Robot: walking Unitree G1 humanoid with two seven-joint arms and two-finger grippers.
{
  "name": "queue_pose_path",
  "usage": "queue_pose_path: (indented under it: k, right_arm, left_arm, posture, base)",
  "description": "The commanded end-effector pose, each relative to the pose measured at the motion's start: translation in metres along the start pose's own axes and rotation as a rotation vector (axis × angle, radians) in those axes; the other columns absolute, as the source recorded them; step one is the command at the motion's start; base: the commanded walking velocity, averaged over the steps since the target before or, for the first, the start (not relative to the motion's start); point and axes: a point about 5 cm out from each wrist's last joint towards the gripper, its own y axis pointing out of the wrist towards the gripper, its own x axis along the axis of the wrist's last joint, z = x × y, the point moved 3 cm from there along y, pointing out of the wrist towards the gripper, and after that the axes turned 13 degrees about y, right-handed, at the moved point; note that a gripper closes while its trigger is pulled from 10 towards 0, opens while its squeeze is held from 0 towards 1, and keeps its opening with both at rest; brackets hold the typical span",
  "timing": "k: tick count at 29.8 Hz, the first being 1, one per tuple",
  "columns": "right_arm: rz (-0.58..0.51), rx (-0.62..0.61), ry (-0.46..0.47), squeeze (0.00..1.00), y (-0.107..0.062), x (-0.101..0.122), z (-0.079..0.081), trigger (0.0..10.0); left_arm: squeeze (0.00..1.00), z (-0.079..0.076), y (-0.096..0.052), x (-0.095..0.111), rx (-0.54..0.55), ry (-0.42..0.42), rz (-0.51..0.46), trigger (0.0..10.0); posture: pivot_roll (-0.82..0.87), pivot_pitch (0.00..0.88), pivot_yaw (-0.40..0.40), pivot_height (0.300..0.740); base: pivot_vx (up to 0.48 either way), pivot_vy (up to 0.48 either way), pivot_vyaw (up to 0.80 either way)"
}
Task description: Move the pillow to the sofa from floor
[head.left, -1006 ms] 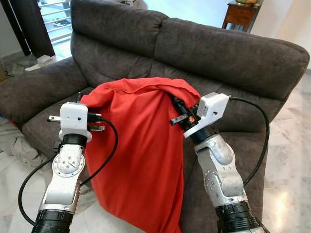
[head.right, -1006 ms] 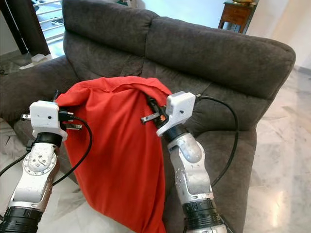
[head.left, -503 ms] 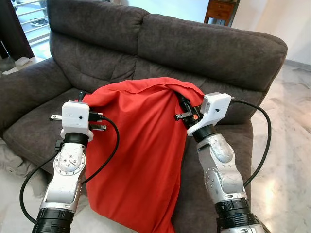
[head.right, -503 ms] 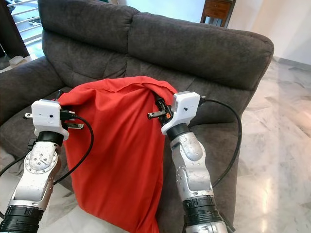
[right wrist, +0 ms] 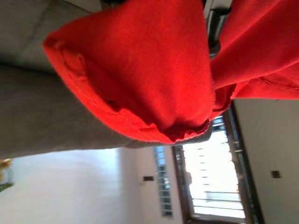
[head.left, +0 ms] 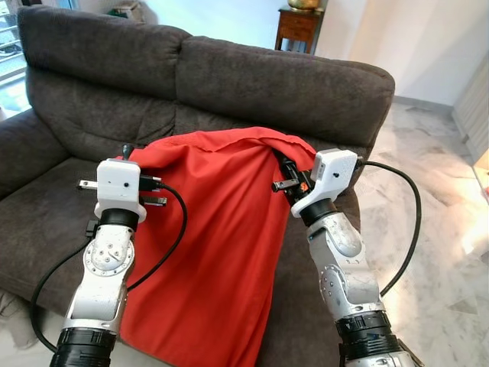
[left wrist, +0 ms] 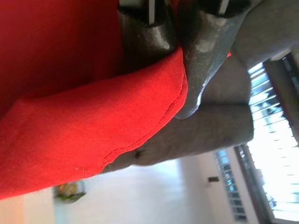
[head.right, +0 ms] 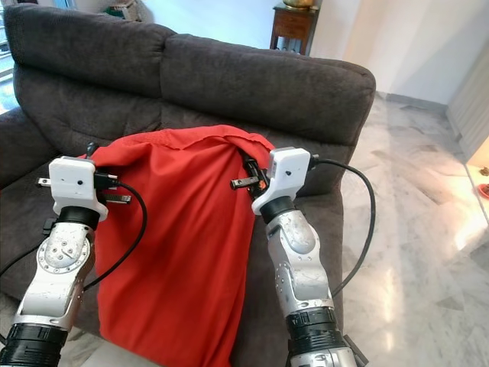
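Note:
A big red pillow [head.left: 214, 229] hangs slack between my two arms in front of the dark grey sofa [head.left: 252, 84]. My left gripper [head.left: 128, 155] is shut on its upper left corner; in the left wrist view the black fingers [left wrist: 201, 51] pinch the red hem [left wrist: 140, 112]. My right gripper [head.left: 286, 170] is shut on the upper right corner, with red cloth [right wrist: 140, 70] bunched over its fingers. The pillow's lower end droops past the sofa seat's front edge toward the floor.
The sofa seat [head.left: 46, 214] lies to the left under my left arm, its backrest behind the pillow. Pale marble floor [head.left: 435, 229] runs along the right. A wooden side table [head.left: 299, 27] stands behind the sofa by the white wall.
The view has swung right, so the sofa's left armrest has slid partly out of sight. Both grippers still hold the pillow's top corners at the same height.

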Motion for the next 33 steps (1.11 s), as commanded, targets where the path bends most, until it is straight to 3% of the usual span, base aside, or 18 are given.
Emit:
queue_pose_path:
  k: [1,10,15,20,25,33]
  right_arm:
    - [-0.099,0.03,-0.02,0.0,0.008,0.024,0.007,10.0]
    - [-0.114,0.078,-0.042,0.0,0.013,0.028,0.017,10.0]
    - [-0.139,0.047,-0.05,0.0,0.025,0.038,0.011,10.0]
    - [-0.149,0.002,-0.059,0.0,0.035,0.045,0.003,10.0]
    - [-0.129,0.044,-0.051,0.0,0.041,0.039,0.011,10.0]
    - [-0.059,0.097,-0.071,0.0,0.057,0.027,0.025,10.0]
  left_arm:
    - [0.0,0.003,0.005,0.011,0.009,-0.017,-0.039,10.0]
    - [0.0,0.006,0.007,0.014,0.015,-0.013,-0.049,10.0]
    - [0.0,0.008,0.012,0.013,0.017,-0.019,-0.031,10.0]
    - [0.0,-0.001,0.011,0.013,-0.056,-0.051,-0.029,10.0]
    - [0.0,-0.003,0.009,0.006,-0.068,-0.112,0.023,10.0]
    - [0.0,0.012,0.016,-0.006,-0.048,-0.17,0.079,10.0]
  posture:
    - [0.14,0.072,-0.031,0.74]
    - [0.14,0.064,-0.027,0.74]
    - [0.14,0.063,-0.028,0.74]
    - [0.14,0.067,-0.032,0.74]
    - [0.15,0.078,-0.037,0.74]
    - [0.15,0.087,-0.046,0.74]
  base:
    - [0.48,0.0,0.0]
    - [0.48,0.0,0.0]
    - [0.436,0.0,0.0]
    - [0.0,0.0,0.0]
    - [0.0,0.0,0.0]
    - [0.0,0.0,0.0]
